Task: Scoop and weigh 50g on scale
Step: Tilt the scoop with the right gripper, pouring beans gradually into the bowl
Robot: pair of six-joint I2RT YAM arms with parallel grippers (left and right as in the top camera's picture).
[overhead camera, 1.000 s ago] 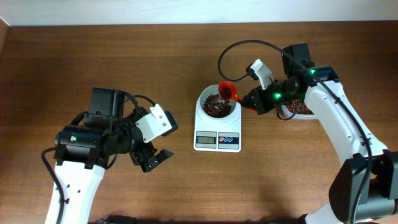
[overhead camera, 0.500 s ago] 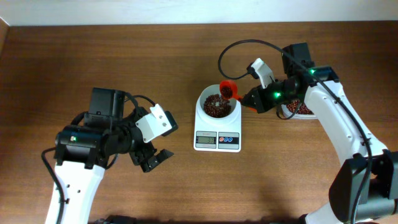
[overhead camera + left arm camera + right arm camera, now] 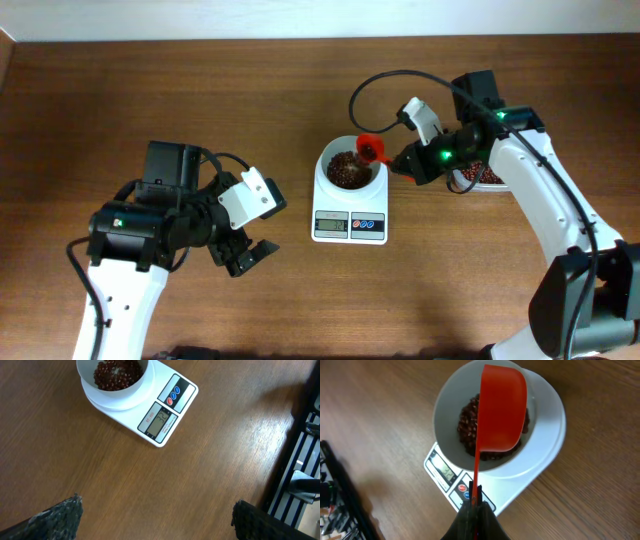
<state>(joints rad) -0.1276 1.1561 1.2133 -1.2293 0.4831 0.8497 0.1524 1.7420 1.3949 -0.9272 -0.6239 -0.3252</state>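
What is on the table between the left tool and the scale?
Nothing: only bare wooden table lies between the left tool and the scale, as the overhead view shows.

Beans (image 3: 347, 172) in scale (image 3: 350, 227) bowl, scoop (image 3: 372, 150) above, tub (image 3: 490, 180) to R.

1. Left wrist view: on the scale (image 3: 150, 405), two dark digits are shown on the grey display (image 3: 161, 418). A 3 is made out first; the second digit cannot be settled.
2. A line of small print (image 3: 148, 419) is seen just beside the display, on the white housing, but it is too small to be read.
3. Marks on the red and blue buttons (image 3: 173, 397) cannot be read either.
4. In the right wrist and overhead views, the display's digits are too faint to be read.
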